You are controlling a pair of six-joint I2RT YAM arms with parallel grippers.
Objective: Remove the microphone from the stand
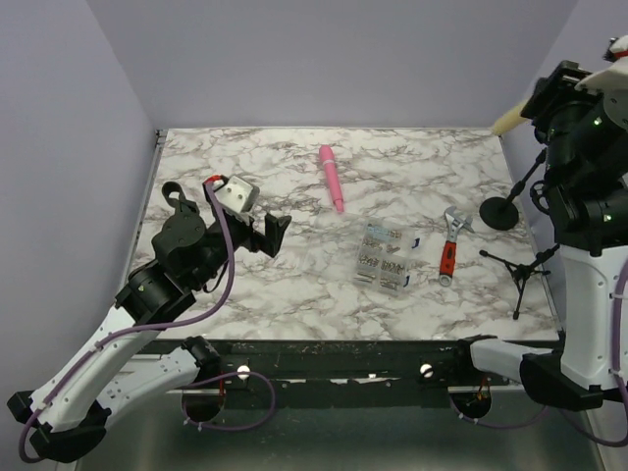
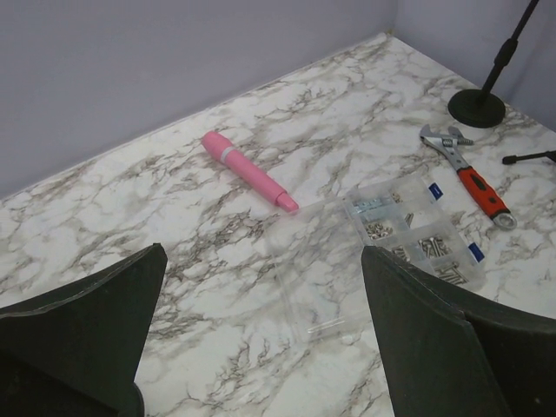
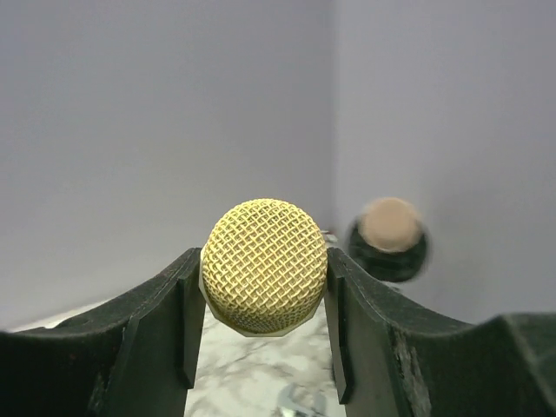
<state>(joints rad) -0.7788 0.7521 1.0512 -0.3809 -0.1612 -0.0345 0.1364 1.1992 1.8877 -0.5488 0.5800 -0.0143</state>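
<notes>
So, top view: microphone [image 1: 508, 121] sits high at 2 o'clock above the stand [image 1: 505, 211] at the worktop [image 1: 294, 285] edge; left wrist: left pincer [image 2: 262, 252] released, parked clear; right wrist: right pincer [image 3: 265, 287] clenched on its mesh head.

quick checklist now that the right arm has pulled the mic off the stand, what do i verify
1. Right pincer shut on microphone: ok, its fingers touch the mesh head on both sides.
2. Microphone clear of the stand's clip: cannot tell, the joint is hidden behind the arm.
3. Stand base flat on the table: ok.
4. Left pincer open and far from the stand: ok.
5. Wrench and tripod out of the lift path: probably ok, both lie low beside the base.
</notes>
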